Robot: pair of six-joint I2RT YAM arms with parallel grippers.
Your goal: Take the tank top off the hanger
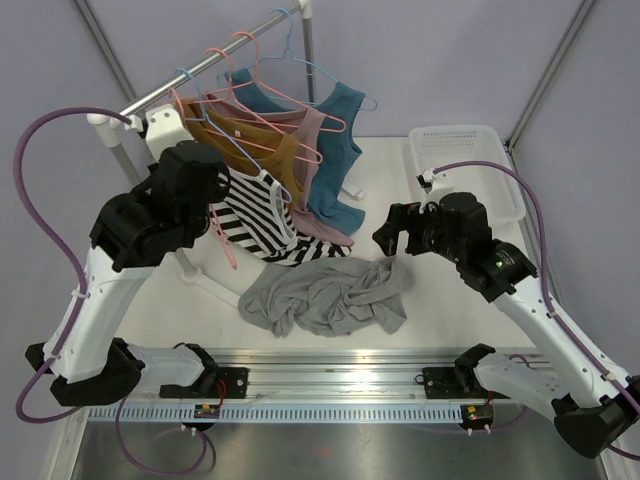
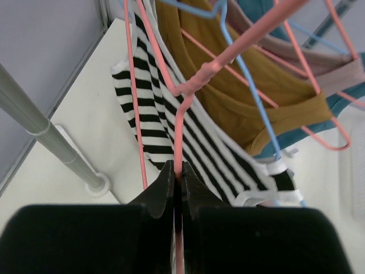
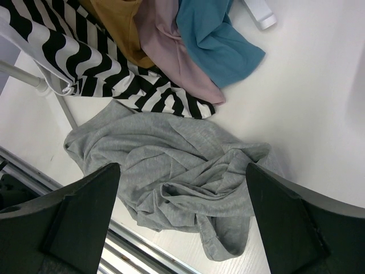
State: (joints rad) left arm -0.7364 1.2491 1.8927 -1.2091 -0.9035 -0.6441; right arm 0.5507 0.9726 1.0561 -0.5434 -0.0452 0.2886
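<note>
Pinching the pink hanger [image 2: 179,128] in my left gripper's [image 2: 177,169] closed jaws; right gripper [image 3: 182,166] wide open, empty, above grey tank top [image 1: 325,296].

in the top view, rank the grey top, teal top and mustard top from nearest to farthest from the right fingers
From the right fingers:
1. grey top, lying just below and left
2. teal top, hanging above and to the left
3. mustard top, hanging farther left again
</note>
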